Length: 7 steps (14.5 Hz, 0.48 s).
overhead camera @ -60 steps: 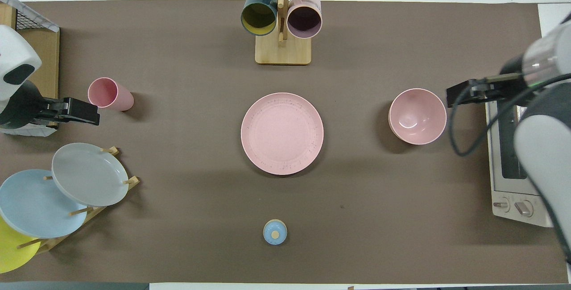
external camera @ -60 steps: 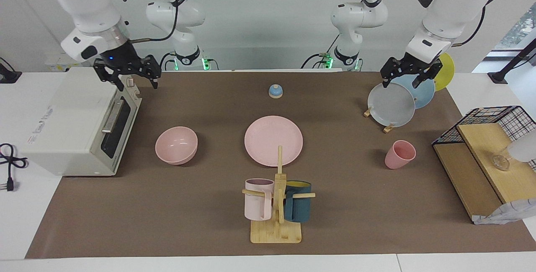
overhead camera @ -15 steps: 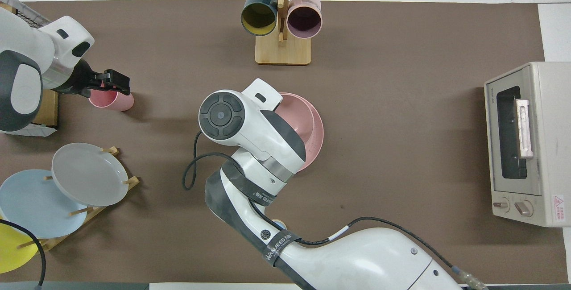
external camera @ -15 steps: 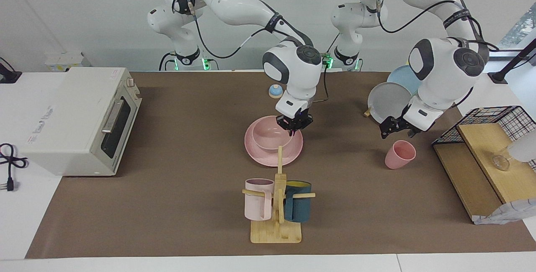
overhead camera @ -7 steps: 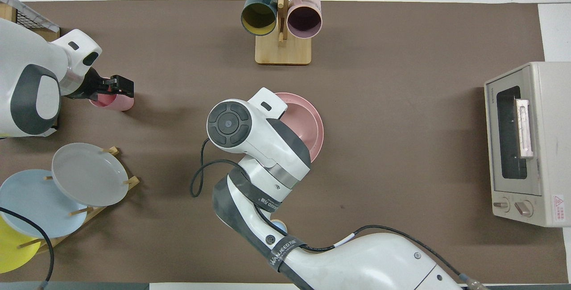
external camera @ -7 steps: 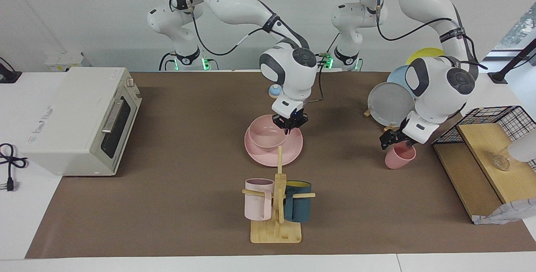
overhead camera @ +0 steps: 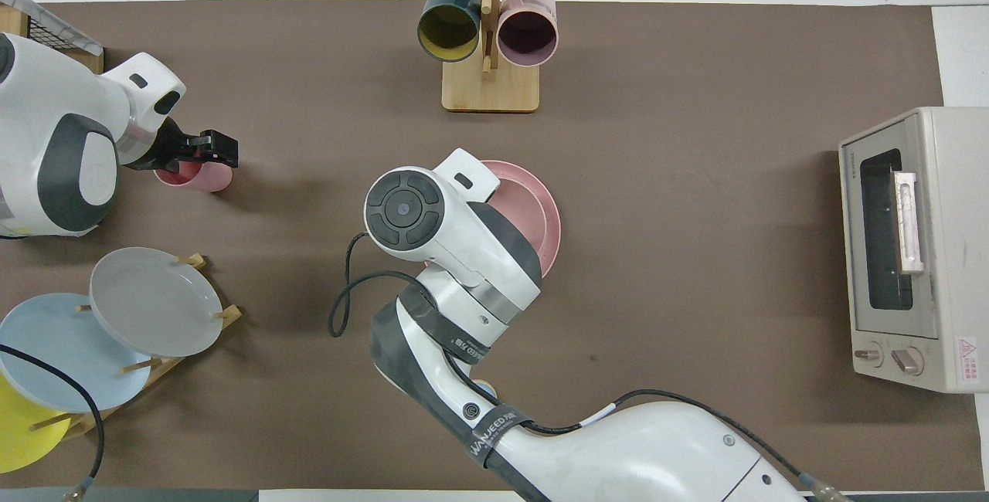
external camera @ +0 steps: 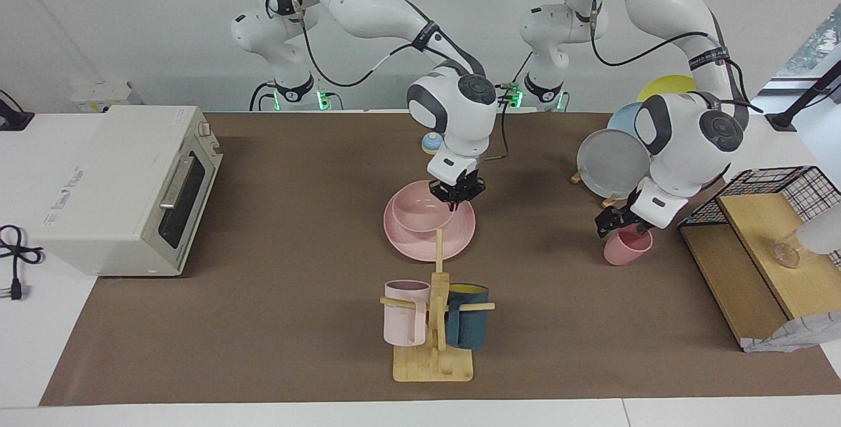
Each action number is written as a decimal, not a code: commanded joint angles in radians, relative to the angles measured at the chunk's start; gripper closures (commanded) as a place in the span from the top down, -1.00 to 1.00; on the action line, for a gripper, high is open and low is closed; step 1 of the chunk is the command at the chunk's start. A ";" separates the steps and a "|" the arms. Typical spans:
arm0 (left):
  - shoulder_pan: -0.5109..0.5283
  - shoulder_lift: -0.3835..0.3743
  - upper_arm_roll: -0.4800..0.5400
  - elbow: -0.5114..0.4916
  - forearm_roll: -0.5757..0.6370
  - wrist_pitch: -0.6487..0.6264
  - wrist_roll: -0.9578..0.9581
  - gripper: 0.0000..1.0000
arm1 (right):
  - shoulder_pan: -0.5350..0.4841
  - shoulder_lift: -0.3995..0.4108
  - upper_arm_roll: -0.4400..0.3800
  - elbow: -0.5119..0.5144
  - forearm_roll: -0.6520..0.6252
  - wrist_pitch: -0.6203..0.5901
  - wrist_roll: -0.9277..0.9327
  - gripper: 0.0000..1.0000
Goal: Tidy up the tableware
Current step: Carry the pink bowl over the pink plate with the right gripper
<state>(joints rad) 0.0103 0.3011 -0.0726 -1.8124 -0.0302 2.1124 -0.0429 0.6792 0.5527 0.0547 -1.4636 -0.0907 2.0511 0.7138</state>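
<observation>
Plate [external camera: 420, 243]: matte pink, flat on the brown table mat [external camera: 295, 322] at mid-table, nearer to the robots than the mug rack [external camera: 433, 341].
Bowl [external camera: 420, 213]: pink, seated on the plate, offset toward the plate's edge nearer the robots; upright, opening up.
Right gripper [external camera: 455, 200]: at the bowl's rim on the side toward the left arm's end of the table. Fingers are drawn close together at the rim; a firm hold on the rim cannot be confirmed. In the overhead view the arm's wrist housing covers the gripper and most of the bowl.
Cup [external camera: 625, 245]: pink, handleless, upright on the mat toward the left arm's end of the table, between the plate stand [external camera: 608, 202] and the wire-and-wood shelf [external camera: 755, 243].
Left gripper [external camera: 614, 222]: at the cup's rim. Fingers [overhead camera: 220, 139] are spread; they have hold of nothing; contact with the rim cannot be told.
Plate stand contents: grey plate [external camera: 611, 163], blue plate [overhead camera: 54, 351], yellow plate [overhead camera: 23, 429], all tilted.
Mug rack contents: pale pink mug [external camera: 404, 312] and dark teal mug [external camera: 468, 325], hung either side of the post.
Toaster oven [external camera: 125, 187]: at the right arm's end of the table, door shut.
Bell [external camera: 431, 143]: small, blue, near the robots' edge of the mat.
</observation>
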 commanded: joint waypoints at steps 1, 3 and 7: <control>0.000 -0.005 -0.003 -0.022 0.009 0.029 -0.014 0.23 | -0.010 0.007 0.008 0.096 0.046 -0.104 -0.002 -0.39; -0.001 -0.005 -0.003 -0.022 0.010 0.027 -0.012 -0.53 | -0.030 0.007 0.007 0.181 0.045 -0.204 -0.019 -0.34; 0.004 -0.005 -0.003 -0.018 0.016 0.024 -0.003 -1.00 | -0.169 -0.120 0.007 0.177 0.051 -0.308 -0.187 -0.27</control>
<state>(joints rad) 0.0094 0.3031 -0.0737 -1.8137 -0.0302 2.1145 -0.0431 0.5994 0.5105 0.0507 -1.2731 -0.0626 1.8018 0.6241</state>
